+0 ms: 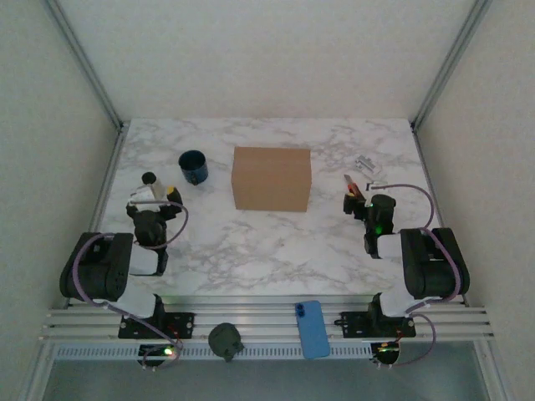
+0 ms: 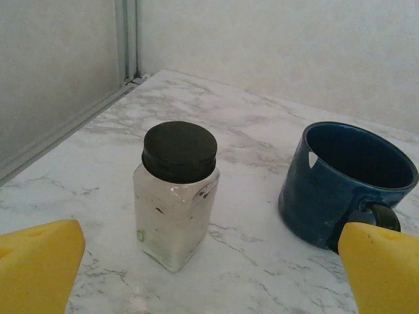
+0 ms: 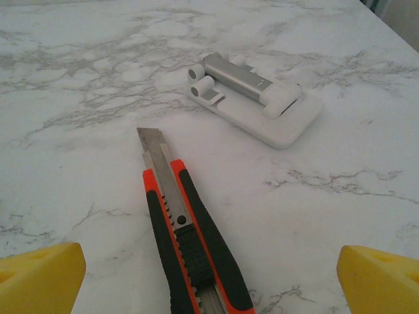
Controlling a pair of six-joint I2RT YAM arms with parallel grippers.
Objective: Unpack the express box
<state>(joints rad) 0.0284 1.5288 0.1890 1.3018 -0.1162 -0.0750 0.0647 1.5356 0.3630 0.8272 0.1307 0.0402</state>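
Note:
The express box (image 1: 272, 178), a plain brown carton with its flaps closed, stands in the middle of the marble table (image 1: 251, 251), between my two arms and apart from both. My left gripper (image 1: 157, 194) (image 2: 209, 288) is open; a small glass jar with a black lid (image 2: 177, 196) (image 1: 150, 179) stands just ahead of its yellow fingertips (image 2: 36, 265). My right gripper (image 1: 355, 196) (image 3: 209, 288) is open too, low over an orange-and-black utility knife (image 3: 190, 242) (image 1: 351, 184) that lies flat between its fingertips (image 3: 383, 278), blade extended and pointing away.
A dark blue mug (image 1: 193, 166) (image 2: 347, 183) stands left of the box, right of the jar. A white-and-silver device (image 3: 252, 98) (image 1: 365, 164) lies beyond the knife. A blue phone (image 1: 313, 328) and a dark round object (image 1: 226, 338) rest on the front rails.

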